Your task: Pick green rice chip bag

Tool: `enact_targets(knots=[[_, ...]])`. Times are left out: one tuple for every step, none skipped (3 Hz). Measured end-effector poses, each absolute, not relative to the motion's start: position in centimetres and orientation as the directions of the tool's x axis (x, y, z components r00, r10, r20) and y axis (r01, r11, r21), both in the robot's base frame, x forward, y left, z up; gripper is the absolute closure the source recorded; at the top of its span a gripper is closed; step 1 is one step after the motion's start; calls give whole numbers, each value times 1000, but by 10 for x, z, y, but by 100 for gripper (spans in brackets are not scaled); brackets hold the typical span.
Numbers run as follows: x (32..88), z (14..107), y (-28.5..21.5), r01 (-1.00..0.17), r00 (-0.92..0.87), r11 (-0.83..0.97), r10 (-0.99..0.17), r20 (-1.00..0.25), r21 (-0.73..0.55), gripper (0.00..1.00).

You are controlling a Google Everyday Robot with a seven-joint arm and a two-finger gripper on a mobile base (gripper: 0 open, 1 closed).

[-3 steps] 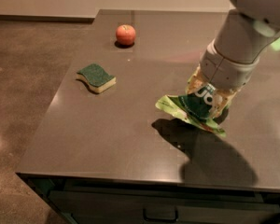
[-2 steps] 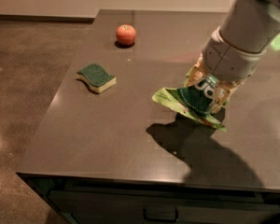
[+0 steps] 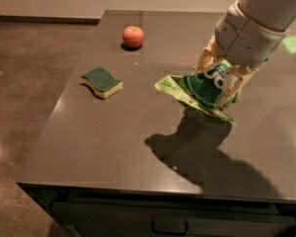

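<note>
The green rice chip bag (image 3: 200, 92) is a crinkled lime-green foil bag with a dark-green round logo and white letters. It hangs tilted above the right part of the dark table (image 3: 113, 132), clear of the surface, with its shadow below it. My gripper (image 3: 221, 80) comes down from the upper right on a white arm, and its tan fingers (image 3: 205, 59) are shut on the bag's upper part. The bag's top edge is hidden behind the gripper.
A green-topped yellow sponge (image 3: 102, 81) lies on the table's left part. A red-orange apple (image 3: 132, 36) sits near the far edge. The table's front edge runs along the bottom, with a drawer handle (image 3: 169, 227) below. Brown floor lies to the left.
The gripper has risen with the bag in it. The bag now hangs higher above the table and its shadow has spread apart from it.
</note>
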State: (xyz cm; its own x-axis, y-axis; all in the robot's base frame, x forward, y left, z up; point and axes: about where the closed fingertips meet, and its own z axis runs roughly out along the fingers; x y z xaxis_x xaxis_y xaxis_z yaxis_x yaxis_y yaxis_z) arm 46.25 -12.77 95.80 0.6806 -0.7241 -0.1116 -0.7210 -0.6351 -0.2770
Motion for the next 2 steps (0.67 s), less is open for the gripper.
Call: enact_targets(knots=[[462,966,-120,-740,660,-603,-737,-146,-297,100],[465,967,-118,-739,659,-599,-738,-145,-309,100]])
